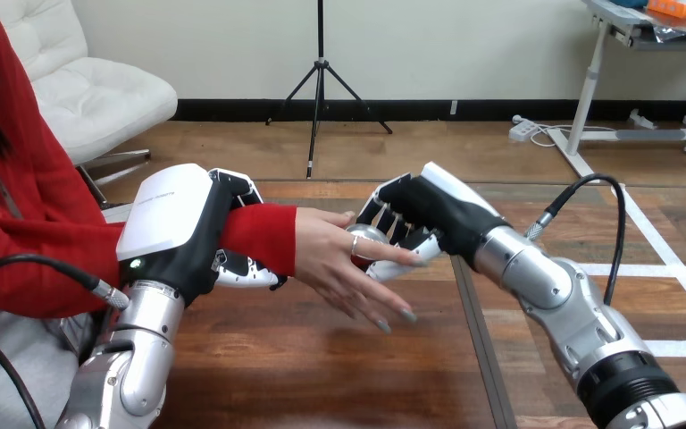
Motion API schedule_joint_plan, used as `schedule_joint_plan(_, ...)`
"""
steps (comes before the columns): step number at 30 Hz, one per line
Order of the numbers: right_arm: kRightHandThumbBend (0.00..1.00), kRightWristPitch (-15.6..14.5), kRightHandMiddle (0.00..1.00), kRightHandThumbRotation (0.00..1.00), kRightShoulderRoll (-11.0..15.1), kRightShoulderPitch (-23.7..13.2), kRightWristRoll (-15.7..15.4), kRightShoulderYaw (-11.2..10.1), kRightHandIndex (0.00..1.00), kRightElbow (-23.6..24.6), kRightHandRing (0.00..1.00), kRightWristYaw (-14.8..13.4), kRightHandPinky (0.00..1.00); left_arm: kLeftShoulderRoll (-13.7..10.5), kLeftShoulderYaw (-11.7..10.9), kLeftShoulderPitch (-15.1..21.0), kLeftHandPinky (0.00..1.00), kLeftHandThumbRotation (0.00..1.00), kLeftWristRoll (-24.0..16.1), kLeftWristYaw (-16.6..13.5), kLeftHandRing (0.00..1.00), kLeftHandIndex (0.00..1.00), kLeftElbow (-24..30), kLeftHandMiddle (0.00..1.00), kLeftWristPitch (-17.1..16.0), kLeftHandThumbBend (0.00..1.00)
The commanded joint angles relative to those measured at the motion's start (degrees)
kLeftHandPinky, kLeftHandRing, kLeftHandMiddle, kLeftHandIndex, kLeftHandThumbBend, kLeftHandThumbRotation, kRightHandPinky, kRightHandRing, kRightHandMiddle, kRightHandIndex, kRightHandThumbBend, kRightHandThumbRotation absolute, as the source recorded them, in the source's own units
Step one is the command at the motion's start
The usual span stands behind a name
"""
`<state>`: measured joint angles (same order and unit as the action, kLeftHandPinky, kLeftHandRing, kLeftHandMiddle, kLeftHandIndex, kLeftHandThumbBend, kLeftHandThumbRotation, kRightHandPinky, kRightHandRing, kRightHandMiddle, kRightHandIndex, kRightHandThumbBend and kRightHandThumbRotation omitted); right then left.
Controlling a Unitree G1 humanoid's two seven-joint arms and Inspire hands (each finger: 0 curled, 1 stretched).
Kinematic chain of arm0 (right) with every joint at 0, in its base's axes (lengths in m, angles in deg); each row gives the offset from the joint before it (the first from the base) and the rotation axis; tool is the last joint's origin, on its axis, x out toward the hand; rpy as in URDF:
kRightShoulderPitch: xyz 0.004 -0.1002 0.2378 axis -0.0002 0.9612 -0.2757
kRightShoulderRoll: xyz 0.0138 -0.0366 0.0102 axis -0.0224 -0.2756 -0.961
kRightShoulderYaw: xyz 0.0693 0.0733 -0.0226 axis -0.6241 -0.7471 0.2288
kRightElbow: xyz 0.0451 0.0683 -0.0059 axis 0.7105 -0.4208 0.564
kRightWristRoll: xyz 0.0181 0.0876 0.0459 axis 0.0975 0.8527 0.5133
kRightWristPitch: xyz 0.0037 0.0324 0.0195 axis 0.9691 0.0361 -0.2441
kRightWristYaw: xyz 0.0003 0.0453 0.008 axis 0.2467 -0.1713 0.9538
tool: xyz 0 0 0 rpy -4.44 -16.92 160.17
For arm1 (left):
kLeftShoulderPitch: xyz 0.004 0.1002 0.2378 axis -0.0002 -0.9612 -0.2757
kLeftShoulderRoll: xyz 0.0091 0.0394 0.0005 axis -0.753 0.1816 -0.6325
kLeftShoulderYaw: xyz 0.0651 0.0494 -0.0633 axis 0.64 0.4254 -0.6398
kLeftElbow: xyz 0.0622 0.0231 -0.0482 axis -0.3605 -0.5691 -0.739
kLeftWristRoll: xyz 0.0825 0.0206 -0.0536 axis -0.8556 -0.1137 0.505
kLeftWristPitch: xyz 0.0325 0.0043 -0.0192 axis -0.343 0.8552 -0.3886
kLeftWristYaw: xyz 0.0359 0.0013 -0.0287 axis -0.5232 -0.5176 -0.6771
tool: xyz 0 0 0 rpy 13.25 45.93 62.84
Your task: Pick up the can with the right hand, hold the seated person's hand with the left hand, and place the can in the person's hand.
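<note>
Silver can (366,238) is gripped in the curled fingers of the right hand (429,214), at its fingertip side, right against the person's hand (339,264), which is held open and half hides it. Red-sleeved wrist (259,237) is clasped by the left hand (179,237), with fingers wrapped over and under it. Can is judged light, thin-walled, easily dented and slick, so it is best taken round the side at mid-height without hard squeezing.

surface: wooden table (322,375) | grain: reddish-brown boards | seam: dark line (476,340) front to back, right of centre
</note>
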<state>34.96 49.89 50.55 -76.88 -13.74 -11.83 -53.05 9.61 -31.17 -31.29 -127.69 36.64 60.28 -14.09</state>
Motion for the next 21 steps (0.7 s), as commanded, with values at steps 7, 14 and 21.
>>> schedule_joint_plan(7,0.7,1.56,0.39,0.0,-0.72,-3.99,1.6,-0.89,0.44,9.21,0.32,0.06,0.28,3.36,-0.62,13.78,0.27,0.0,3.47,-2.8,0.32,0.36,5.94,0.35,-3.39,0.84)
schedule_joint_plan(14,0.7,1.52,0.4,0.0,-0.77,-4.01,1.93,-1.21,0.44,9.21,0.33,0.18,0.28,3.36,-0.77,13.41,0.27,0.0,3.99,-2.61,0.32,0.36,6.05,0.35,-3.68,0.84)
schedule_joint_plan(21,0.71,0.97,0.4,0.0,-0.87,-3.86,1.99,-1.38,0.44,9.88,0.33,0.13,0.29,3.35,-0.83,13.06,0.27,0.0,4.41,-2.68,0.32,0.36,6.14,0.35,-3.71,0.84)
